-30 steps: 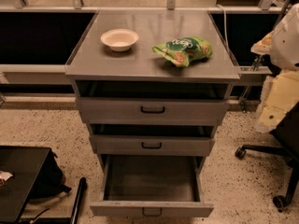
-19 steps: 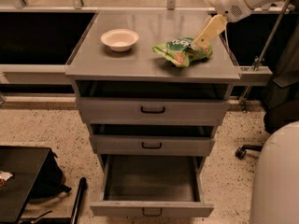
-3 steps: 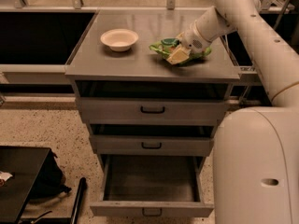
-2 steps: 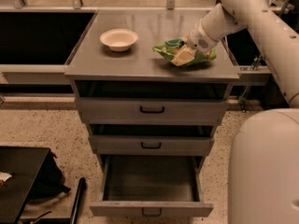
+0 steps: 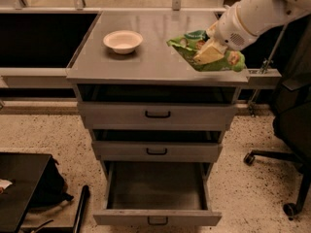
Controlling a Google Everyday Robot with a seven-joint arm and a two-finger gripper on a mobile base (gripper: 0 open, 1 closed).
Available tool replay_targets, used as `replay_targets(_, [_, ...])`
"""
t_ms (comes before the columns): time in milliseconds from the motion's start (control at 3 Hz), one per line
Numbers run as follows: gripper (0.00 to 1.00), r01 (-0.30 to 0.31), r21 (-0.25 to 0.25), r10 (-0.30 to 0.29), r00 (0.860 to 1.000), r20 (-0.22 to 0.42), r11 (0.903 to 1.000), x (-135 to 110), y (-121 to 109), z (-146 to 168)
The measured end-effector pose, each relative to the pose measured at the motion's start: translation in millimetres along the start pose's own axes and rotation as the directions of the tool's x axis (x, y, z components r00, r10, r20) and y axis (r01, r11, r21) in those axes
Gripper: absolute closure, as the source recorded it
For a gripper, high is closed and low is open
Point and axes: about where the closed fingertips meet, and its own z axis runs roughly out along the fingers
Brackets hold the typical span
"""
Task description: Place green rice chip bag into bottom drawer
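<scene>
The green rice chip bag point(image 5: 216, 62) hangs lifted above the right front part of the grey cabinet top point(image 5: 146, 57). My gripper point(image 5: 206, 52) is shut on the bag, its tan fingers clamped on the bag's middle. My white arm comes in from the upper right. The bottom drawer point(image 5: 156, 191) is pulled open below, its flat grey floor bare. The two upper drawers are nearly shut.
A white bowl point(image 5: 123, 41) sits on the left part of the cabinet top. A black office chair point(image 5: 291, 130) stands at the right. A black table corner point(image 5: 19, 188) and a dark bag lie on the speckled floor at the lower left.
The gripper closed on the bag and lifted it off the cabinet top, carrying it toward the right front edge.
</scene>
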Motion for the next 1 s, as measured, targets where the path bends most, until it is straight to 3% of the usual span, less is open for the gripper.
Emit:
replay_targets(333, [1.0,-0.001,0.001,0.001,1.0,-0.029,1.0,1,48,-30])
replay_targets(667, [1.0,-0.016,-0.069,0.015,1.0,-0.014,0.9975,12,76,-25])
replay_targets(1000, [1.0,-0.028,-0.152,0.034,0.999,0.031,0.988,32,86,33])
